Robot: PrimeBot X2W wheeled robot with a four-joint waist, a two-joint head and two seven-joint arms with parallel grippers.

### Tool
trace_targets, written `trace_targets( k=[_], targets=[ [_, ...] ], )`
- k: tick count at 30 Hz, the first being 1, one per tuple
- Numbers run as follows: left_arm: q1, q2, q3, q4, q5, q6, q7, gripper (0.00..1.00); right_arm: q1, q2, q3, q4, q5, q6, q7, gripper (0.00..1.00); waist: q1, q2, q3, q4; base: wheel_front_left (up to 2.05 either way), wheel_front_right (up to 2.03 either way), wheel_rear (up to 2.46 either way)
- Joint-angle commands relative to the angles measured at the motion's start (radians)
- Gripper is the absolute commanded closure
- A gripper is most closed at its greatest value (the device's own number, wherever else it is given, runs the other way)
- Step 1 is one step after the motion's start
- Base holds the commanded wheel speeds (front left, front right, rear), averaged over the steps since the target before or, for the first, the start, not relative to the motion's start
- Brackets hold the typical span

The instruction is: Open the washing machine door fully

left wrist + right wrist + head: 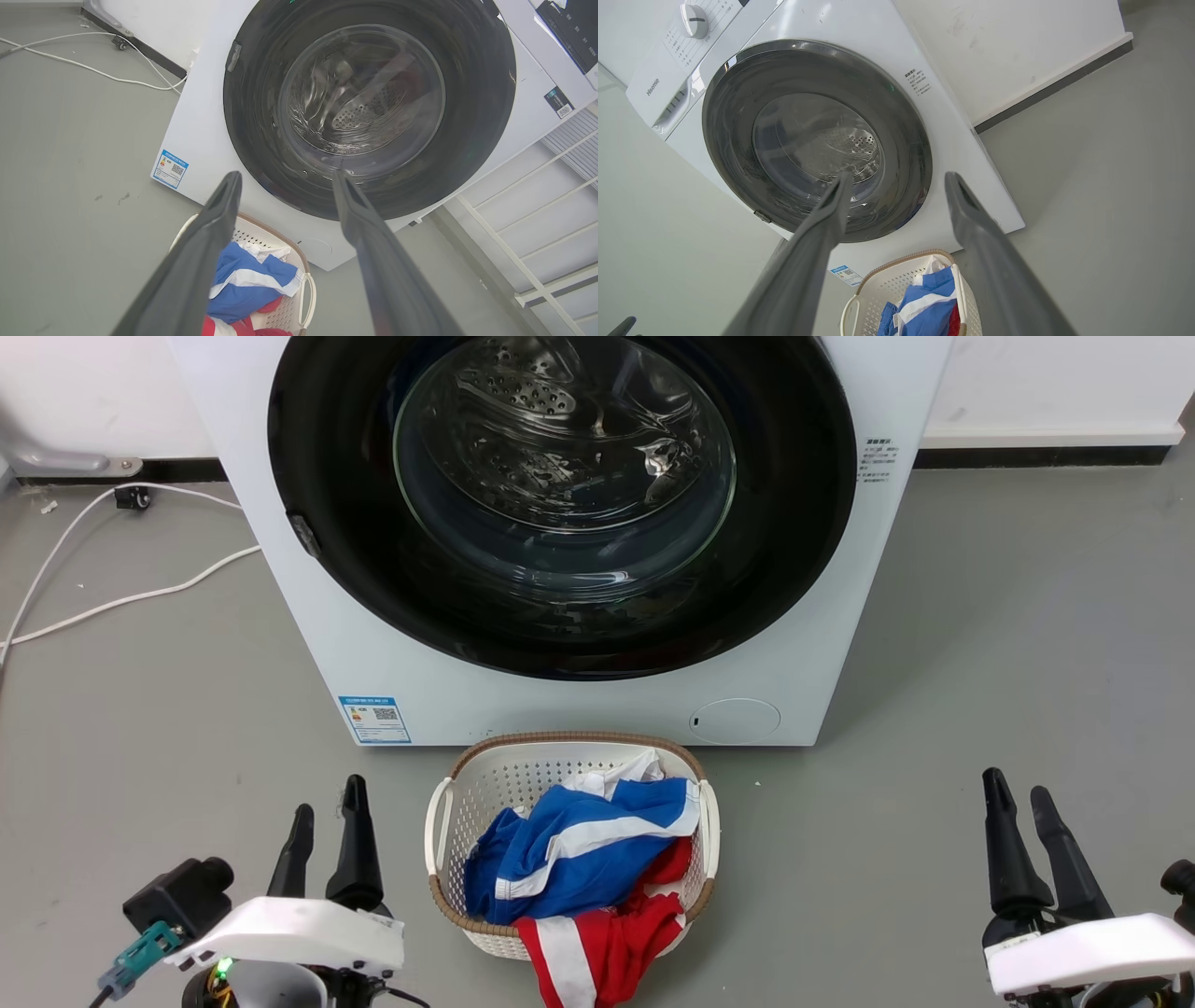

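Grippers both spread and empty: left gripper [329, 798] at the lower left of the head view, right gripper [1016, 786] at the lower right. Both are well apart from the washing machine door [560, 504], which sits shut, flush on the front of the washing machine [560, 709]. Step in hand looks like the reach, nothing touched yet.

Small grey tab [303, 534] on the door's left edge is likely the hinge, so the right gripper probably suits. Hook a finger behind the right edge, pull out, then swing wide along the hinge arc, not straight back. Glossy rim may slip.

Drum [541, 401] behind the glass looks empty. Laundry basket [434, 826] stands on the floor [1027, 616] just in front of the machine, between the grippers. It holds blue-and-white and red-and-white clothes [579, 849], with the red piece hanging over the near rim.
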Motion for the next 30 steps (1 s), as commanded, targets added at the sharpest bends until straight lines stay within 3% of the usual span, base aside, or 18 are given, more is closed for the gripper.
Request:
trace_targets(
  k=[1, 15, 30],
  targets=[
    [-0.005, 0.01, -0.007, -0.021, 0.025, 0.003, -0.009, 0.0, -0.003, -0.002, 0.0, -0.02, -0.031, 0.002, -0.011, 0.0, 0.0, 0.0, 0.0, 0.0, 0.0, 0.0, 0.0],
    [0.015, 0.024, -0.044, -0.045, 0.173, 0.018, -0.05, 0.0, 0.024, -0.001, -0.002, -0.053, -0.192, 0.002, -0.051, 0.0, -0.0001, 0.0, 0.002, -0.001, 0.0, 0.0, 0.0],
    [0.037, 0.015, -0.051, -0.055, 0.315, -0.002, -0.088, 0.0, 0.05, -0.001, -0.003, -0.085, -0.327, 0.002, -0.09, 0.0, -0.0001, 0.0, 0.005, 0.0, 0.0, 0.0, 0.0]
  ],
)
